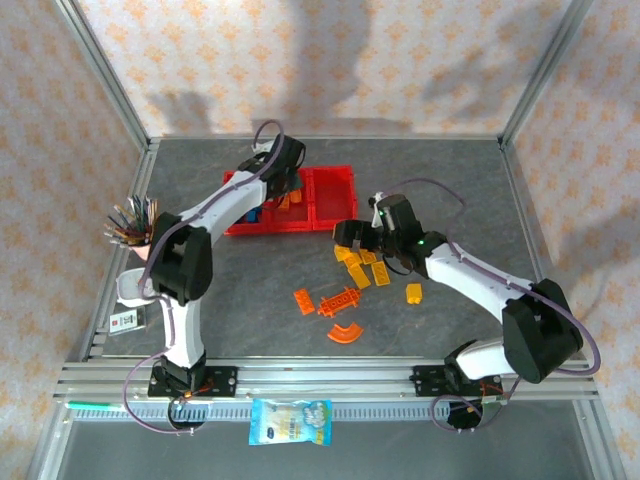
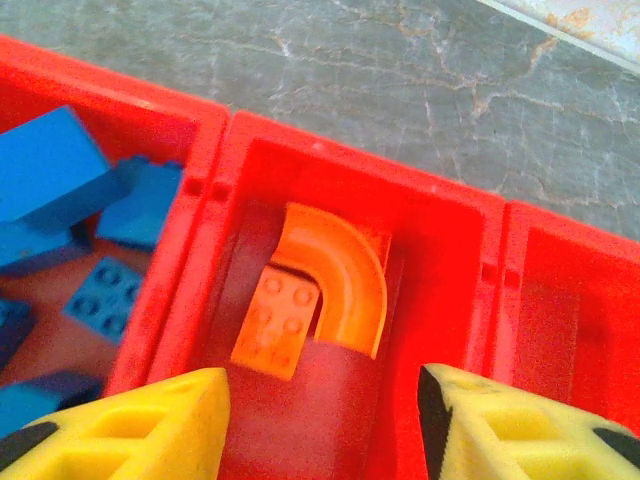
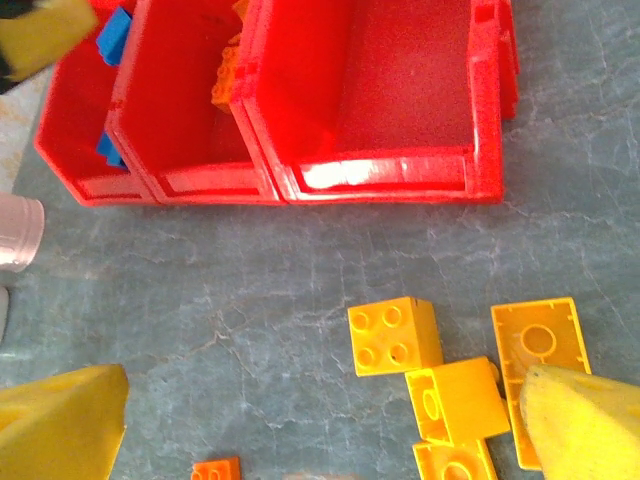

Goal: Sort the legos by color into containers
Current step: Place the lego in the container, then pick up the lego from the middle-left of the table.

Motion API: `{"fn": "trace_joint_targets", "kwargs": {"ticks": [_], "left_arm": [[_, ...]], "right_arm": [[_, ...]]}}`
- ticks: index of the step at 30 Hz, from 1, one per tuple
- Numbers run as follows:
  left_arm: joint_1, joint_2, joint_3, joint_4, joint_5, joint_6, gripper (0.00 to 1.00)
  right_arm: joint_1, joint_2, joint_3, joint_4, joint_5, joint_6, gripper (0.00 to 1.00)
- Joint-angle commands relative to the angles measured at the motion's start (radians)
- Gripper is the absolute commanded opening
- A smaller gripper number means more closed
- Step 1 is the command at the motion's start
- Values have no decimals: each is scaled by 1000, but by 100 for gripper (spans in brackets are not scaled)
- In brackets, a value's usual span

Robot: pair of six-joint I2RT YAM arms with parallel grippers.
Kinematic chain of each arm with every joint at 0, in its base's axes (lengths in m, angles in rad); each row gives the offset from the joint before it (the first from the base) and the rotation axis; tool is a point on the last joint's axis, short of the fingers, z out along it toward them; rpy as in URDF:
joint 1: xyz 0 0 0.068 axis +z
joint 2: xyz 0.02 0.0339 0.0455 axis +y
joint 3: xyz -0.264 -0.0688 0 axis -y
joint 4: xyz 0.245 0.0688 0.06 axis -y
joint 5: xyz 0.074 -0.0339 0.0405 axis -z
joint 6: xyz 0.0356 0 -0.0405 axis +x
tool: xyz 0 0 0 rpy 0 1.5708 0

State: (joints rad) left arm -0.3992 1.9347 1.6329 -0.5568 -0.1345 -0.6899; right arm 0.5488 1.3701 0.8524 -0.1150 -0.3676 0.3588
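From above, the left claw [image 1: 283, 188] hangs over the red tray [image 1: 335, 195]. The right claw [image 1: 350, 236] hangs above the yellow bricks [image 1: 358, 268] on the bench [image 1: 250, 290]. Orange bricks [image 1: 340, 300] lie nearer the arms.

In the left wrist view, the left claw is released with nothing in it, above the tray's middle box. An orange curved brick [image 2: 345, 270] and an orange square brick [image 2: 277, 322] lie there, touching. Blue bricks [image 2: 50, 170] sit in the next box.

In the right wrist view, the right claw is released wide and holds nothing, with yellow bricks on the bench between its fingers [image 3: 585, 420]
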Motion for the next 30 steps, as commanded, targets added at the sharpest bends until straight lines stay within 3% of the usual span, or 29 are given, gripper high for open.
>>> {"fn": "trace_joint_targets", "kwargs": {"ticks": [1, 8, 17, 23, 30], "left_arm": [[-21, -139, -106, -31, 34, -24, 55], [-148, -354, -385, -58, 23, -145, 59], [-356, -551, -743, -14, 56, -499, 66], [-460, -521, -832, 96, 87, -658, 70], [-499, -387, -775, 135, 105, -651, 71]], "right_arm": [[0, -52, -18, -54, -17, -30, 100], [56, -118, -152, -23, -42, 23, 100], [134, -118, -253, 29, -29, 33, 100], [134, -105, -243, 22, 15, 7, 100], [132, -116, -229, 7, 41, -6, 100]]}}
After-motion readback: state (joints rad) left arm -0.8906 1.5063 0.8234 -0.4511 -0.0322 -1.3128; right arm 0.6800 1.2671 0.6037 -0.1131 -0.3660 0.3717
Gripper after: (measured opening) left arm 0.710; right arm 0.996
